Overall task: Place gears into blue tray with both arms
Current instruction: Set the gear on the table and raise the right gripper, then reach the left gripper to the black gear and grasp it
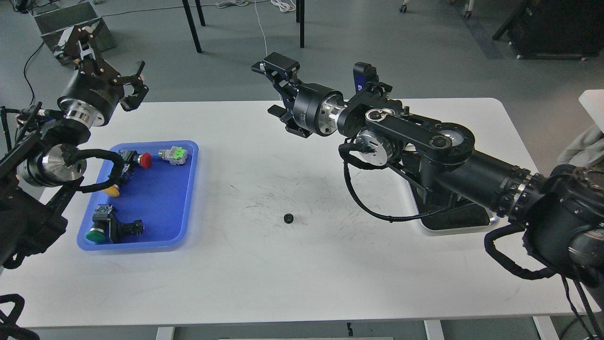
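One tiny black gear (289, 218) lies alone on the white table, right of the blue tray (188, 198). My right gripper (275, 90) hangs high above the table's far middle, well away from the gear, open with nothing between its fingers. My left gripper (111, 59) is raised beyond the tray's far left corner, open and empty.
Inside the blue tray lie push-buttons with a red cap (144, 160), a green-grey body (173, 154), a yellow cap (112, 191) and a green cap (96, 235). A steel tray (453, 222) at the right is mostly hidden under my right arm. Chair legs (191, 23) stand beyond the table.
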Robot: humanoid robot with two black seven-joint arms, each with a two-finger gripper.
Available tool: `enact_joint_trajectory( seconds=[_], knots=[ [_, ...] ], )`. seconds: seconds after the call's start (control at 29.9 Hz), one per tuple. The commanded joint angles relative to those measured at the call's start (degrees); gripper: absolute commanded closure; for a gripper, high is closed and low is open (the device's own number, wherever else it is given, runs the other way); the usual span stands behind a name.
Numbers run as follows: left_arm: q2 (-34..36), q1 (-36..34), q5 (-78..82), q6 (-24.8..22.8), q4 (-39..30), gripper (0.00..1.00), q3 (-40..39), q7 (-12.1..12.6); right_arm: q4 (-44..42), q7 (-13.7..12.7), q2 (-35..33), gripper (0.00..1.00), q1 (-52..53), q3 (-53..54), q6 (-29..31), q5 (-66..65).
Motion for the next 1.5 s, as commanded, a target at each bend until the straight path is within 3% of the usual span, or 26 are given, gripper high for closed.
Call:
enact_joint_trajectory(
  seconds=[0.0,0.2,0.4,0.6,0.84,1.0,1.2,1.47],
  knots=[
    [2.13,0.03,8.57,-0.06,-4.49,0.02,3.16,0.2,4.27,0.51,-10.75,0.01,-5.27,7.54,2.68,5.08],
    [5.38,1.61,21.83,-0.06,-13.71,0.02,6.57,2.67,11.12,2.01,-23.86,0.01,-18.17,18.69,7.95,13.52],
    [7.85,4.33,44.06,0.64,-20.48,0.02,10.11,0.65,12.71,1.83,-25.46,0.01,-31.28,34.25,11.3,17.84],
    [6.98,8.2,67.17,2.04,-25.94,0.02,12.29,0.91,10.35,2.0,-25.02,0.01,-36.57,39.63,14.02,24.25],
    [2.49,9.0,97.42,6.88,-24.72,0.03,20.99,1.26,3.24,3.32,-22.74,0.01,-36.74,39.63,15.61,27.42],
    [-1.9,9.09,111.0,9.51,-19.36,0.04,23.99,1.43,-0.82,3.41,-20.54,0.01,-37.36,39.63,16.92,27.42],
    [-7.79,10.05,111.0,12.85,-11.45,0.04,25.05,1.61,-3.28,3.59,-20.27,0.01,-38.24,39.46,18.86,27.42],
    [-10.69,12.51,111.0,13.12,-9.86,0.04,25.05,3.37,-3.28,3.85,-20.19,0.01,-39.21,39.28,18.95,27.42]
  ],
)
